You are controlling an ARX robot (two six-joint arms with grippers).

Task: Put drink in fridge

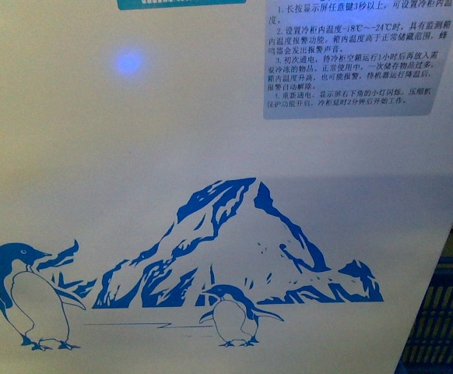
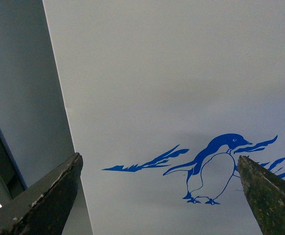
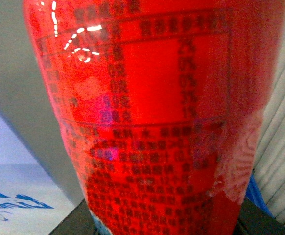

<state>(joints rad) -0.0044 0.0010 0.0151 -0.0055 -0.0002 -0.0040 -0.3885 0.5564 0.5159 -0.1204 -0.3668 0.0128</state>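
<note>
The fridge (image 1: 172, 140) fills the front view as a white wall with blue penguin-and-mountain art and a grey text label at the top right; neither arm shows there. In the left wrist view my left gripper (image 2: 159, 191) is open and empty, its dark fingertips (image 2: 54, 196) wide apart in front of the fridge's white side (image 2: 181, 73) and a blue penguin. In the right wrist view my right gripper (image 3: 157, 225) is shut on the drink (image 3: 152, 112), whose red label with dark characters fills the picture. Its cap is out of view.
A blue plastic basket (image 1: 444, 319) stands at the fridge's lower right in the front view. A grey panel (image 2: 25, 98) runs beside the fridge in the left wrist view. The fridge's blue art (image 3: 15, 203) and a ribbed pale surface (image 3: 279, 147) flank the drink.
</note>
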